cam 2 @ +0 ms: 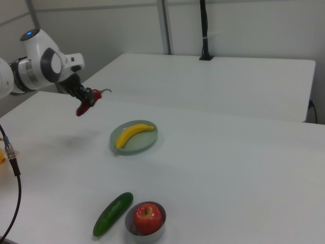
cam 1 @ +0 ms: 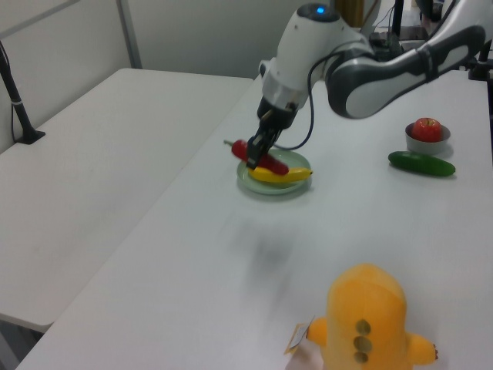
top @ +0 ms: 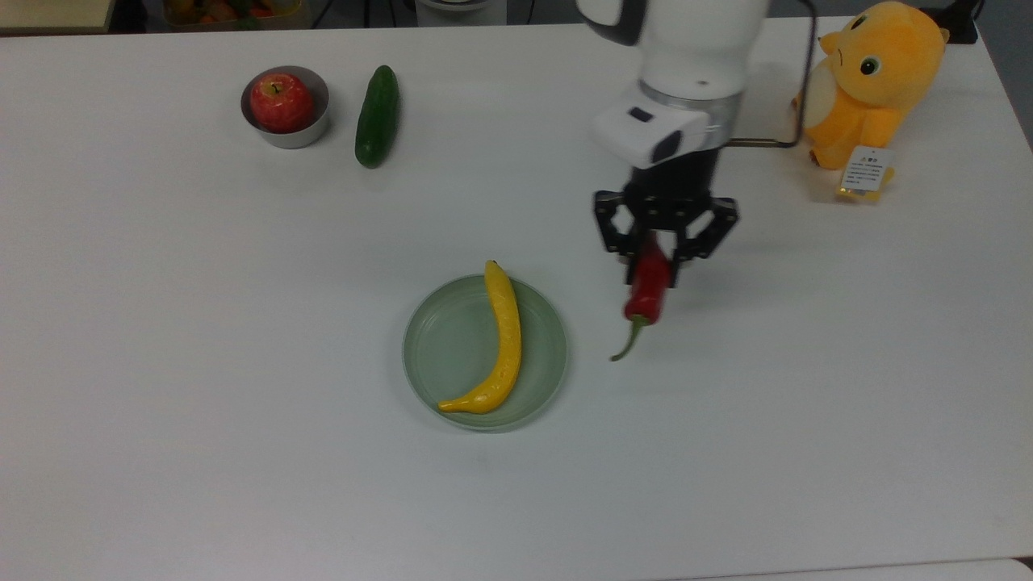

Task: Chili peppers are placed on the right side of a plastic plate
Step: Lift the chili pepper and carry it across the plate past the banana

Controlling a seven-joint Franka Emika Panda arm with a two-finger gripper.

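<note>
My gripper [top: 652, 260] is shut on the dark-red chili pepper [top: 647, 292] and holds it up in the air, green stem pointing away from the arm. In the top view the chili hangs just to the right of the pale-green plastic plate [top: 444, 347]. A yellow banana [top: 504, 339] lies in the plate. The left view has the gripper [cam 1: 258, 150] and chili [cam 1: 262, 159] lifted high, in front of the plate [cam 1: 248, 179]. In the right view the chili [cam 2: 86, 103] hangs well above the table, up and left of the plate [cam 2: 148, 143].
A metal bowl [top: 305, 135] holding a red apple [top: 281, 102] sits at the top view's upper left, with a dark green cucumber [top: 377, 116] beside it. An orange plush toy [top: 876, 77] with a tag sits at the top view's upper right.
</note>
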